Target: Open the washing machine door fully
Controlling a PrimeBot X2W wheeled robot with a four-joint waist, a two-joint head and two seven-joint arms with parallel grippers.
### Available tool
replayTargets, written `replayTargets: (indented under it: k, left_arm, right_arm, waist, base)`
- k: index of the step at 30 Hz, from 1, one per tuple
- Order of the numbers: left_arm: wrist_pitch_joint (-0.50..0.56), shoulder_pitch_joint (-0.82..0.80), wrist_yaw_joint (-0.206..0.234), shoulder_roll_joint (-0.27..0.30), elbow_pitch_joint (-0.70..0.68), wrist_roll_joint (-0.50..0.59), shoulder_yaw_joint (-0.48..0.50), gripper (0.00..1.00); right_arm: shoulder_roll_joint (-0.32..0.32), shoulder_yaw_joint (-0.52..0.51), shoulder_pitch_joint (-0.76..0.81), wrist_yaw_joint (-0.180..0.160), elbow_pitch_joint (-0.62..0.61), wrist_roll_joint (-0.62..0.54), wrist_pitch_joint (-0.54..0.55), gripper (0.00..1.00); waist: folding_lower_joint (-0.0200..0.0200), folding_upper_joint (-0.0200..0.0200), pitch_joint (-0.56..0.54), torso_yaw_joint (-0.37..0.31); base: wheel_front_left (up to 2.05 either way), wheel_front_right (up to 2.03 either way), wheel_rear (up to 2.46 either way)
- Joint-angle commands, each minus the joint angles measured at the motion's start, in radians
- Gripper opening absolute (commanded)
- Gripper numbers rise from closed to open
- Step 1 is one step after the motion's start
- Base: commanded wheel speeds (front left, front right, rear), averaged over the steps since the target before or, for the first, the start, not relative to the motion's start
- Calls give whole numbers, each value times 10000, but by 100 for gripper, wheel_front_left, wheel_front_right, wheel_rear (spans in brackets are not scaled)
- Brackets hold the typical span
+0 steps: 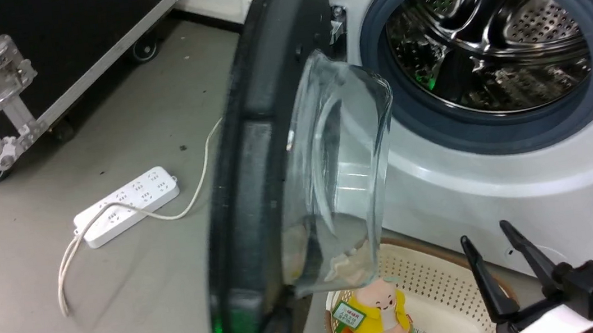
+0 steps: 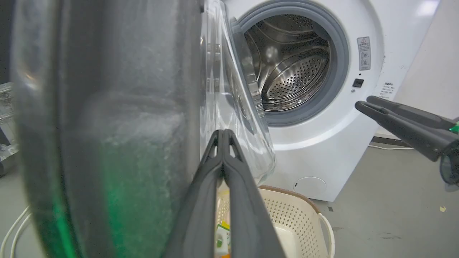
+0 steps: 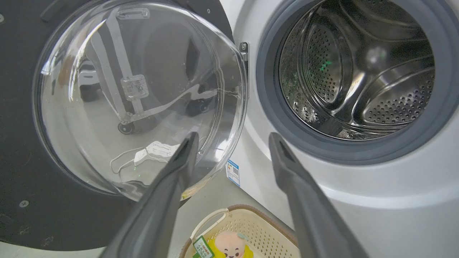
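The washing machine door (image 1: 251,166) is standing abt half open. It is hanging on its hinge (image 1: 336,23) at the left side of the opening and sticking out from the white machine body (image 1: 502,186), nearly edge-on to the head cam, w/ its glass bowl (image 1: 342,172) bulging toward the opening side. So the steel drum (image 1: 490,41) and the grey rubber ring (image 1: 496,133) are showing mostly. I am judging the task as not finished, bc the door is not swung back to the machine's left yet.

The left gripper (image 2: 223,133) is keeping its two fingers pressed together, w/ nothing between them. It is lying along the inner face of the door, in the corner between the black part and the glass bowl. Probably it is closed like this to act as one stiff rod for pushing the door outward, not for gripping. Whether the tips are really touching the door, I cannot tell.

The right gripper (image 3: 233,135) is hanging w/ fingers wide apart and empty, low in front of the machine and well apart from the door. It seems to be waiting outside the swing path.

A cream basket (image 1: 433,268) w/ a plush toy (image 1: 374,315) is sitting on the floor close to the machine, just under the glass bowl in the head view. A white power strip (image 1: 128,204) is lying on the floor at the left, on the side where the door should be going.
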Motion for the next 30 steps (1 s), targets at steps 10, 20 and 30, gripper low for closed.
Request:
replayTargets:
  k: [10,20,30]
  left_arm:
    - [-337,125,630,599,102,-653,1676,0]
    - [-430,-779,479,1560,1054,-1533,3367,0]
    - [-798,-2213,170,2242,3089,-2253,4550,0]
  right_arm:
    - [-283,108,-138,8,252,154,-45,100]
    - [-501,-503,387,8,-158,-109,-45,100]
    - [-791,-871,614,8,-847,-364,144,100]
  waist:
    - [-3,0,120,82]
    - [-3,0,679,7]
    - [-3,0,1700,-406]
  base:
    - [0,0,0]
    - [0,0,0]
    - [0,0,0]
